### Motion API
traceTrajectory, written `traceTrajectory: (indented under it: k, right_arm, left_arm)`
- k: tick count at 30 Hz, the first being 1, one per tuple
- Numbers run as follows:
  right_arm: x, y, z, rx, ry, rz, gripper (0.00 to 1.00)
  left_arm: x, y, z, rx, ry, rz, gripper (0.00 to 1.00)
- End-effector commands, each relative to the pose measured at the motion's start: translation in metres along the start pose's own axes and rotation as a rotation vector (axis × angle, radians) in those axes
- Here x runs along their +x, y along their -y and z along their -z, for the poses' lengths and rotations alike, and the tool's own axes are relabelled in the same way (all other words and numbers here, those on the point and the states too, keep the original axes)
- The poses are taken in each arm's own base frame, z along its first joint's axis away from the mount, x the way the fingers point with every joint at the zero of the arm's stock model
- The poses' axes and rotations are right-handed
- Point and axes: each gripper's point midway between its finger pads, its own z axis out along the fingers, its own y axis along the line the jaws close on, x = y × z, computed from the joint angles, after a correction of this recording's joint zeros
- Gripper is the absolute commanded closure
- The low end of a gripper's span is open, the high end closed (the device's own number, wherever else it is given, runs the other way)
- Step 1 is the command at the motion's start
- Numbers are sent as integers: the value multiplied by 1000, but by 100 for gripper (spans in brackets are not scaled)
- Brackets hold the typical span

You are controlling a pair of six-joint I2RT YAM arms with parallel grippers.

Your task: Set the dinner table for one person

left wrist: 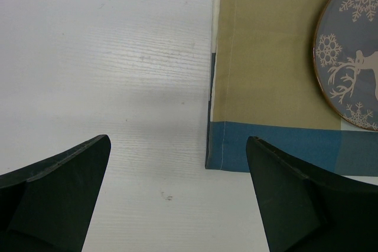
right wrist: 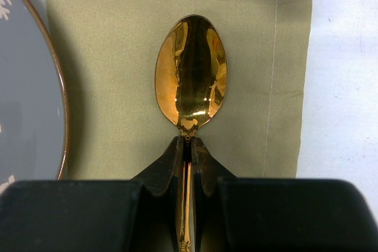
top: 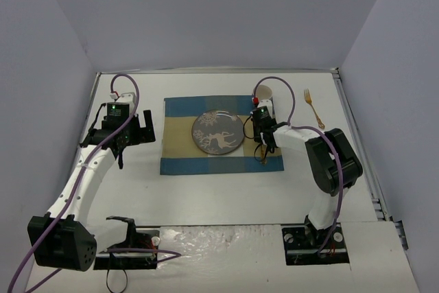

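The white dinner table (top: 219, 193) holds a blue-and-tan placemat (top: 180, 141) with a grey reindeer plate (top: 218, 132) at its middle. My right gripper (top: 263, 136) is shut on a gold spoon (right wrist: 190, 72) by the neck of its handle, over the tan band at the placemat's right side (right wrist: 106, 87), beside the plate (right wrist: 26, 104). The spoon's handle end shows below the gripper (top: 263, 159). A gold fork (top: 313, 106) lies on the table at the far right. My left gripper (left wrist: 177, 163) is open and empty over the table by the placemat's left corner (left wrist: 236, 146).
A tan cup (top: 263, 92) stands at the placemat's far right corner, just behind my right gripper. Pale lilac walls enclose the table. A metal rim (top: 357, 135) runs along the right edge.
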Motion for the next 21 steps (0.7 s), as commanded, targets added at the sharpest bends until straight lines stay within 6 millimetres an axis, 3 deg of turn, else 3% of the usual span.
traceTrajectory:
  k: [1, 21]
  right_arm:
    - [-13, -3, -3, -12, 22, 1, 100]
    - [-8, 3, -3, 5, -14, 28, 96]
  left_arm:
    - [-30, 1, 10, 4, 94, 8, 3]
    - [-30, 2, 10, 5, 94, 7, 3]
